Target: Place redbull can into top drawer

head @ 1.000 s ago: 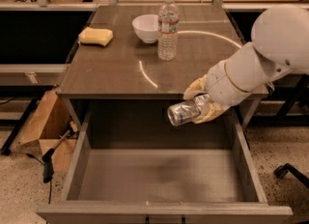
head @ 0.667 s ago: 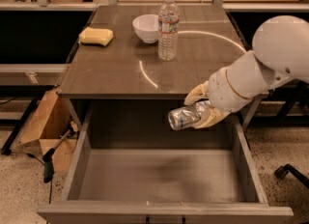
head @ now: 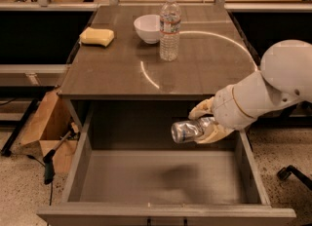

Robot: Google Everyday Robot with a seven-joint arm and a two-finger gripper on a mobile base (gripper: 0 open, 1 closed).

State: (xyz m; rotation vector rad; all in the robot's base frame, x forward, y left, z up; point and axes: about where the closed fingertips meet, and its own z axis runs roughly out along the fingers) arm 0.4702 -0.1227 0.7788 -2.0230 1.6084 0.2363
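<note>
The redbull can (head: 187,130) is a slim, shiny, crinkled silver can held on its side, its end pointing left. My gripper (head: 204,122) is shut on it, with pale fingers (head: 201,108) above and below the can's right end. The white arm comes in from the right. The can hangs above the right part of the open top drawer (head: 122,181), a wide, shallow grey box pulled out below the tabletop. The can's shadow falls on the drawer's flat bottom. The drawer holds nothing else.
On the grey tabletop (head: 117,71) stand a clear water bottle (head: 169,28), a white bowl (head: 147,28) and a yellow sponge (head: 97,36). A cardboard box (head: 46,132) and a tool lie on the floor at the left. A chair base (head: 295,174) is at the right.
My gripper has moved the can down and a little toward the front, lower over the open drawer. The drawer and the things on the table have not moved.
</note>
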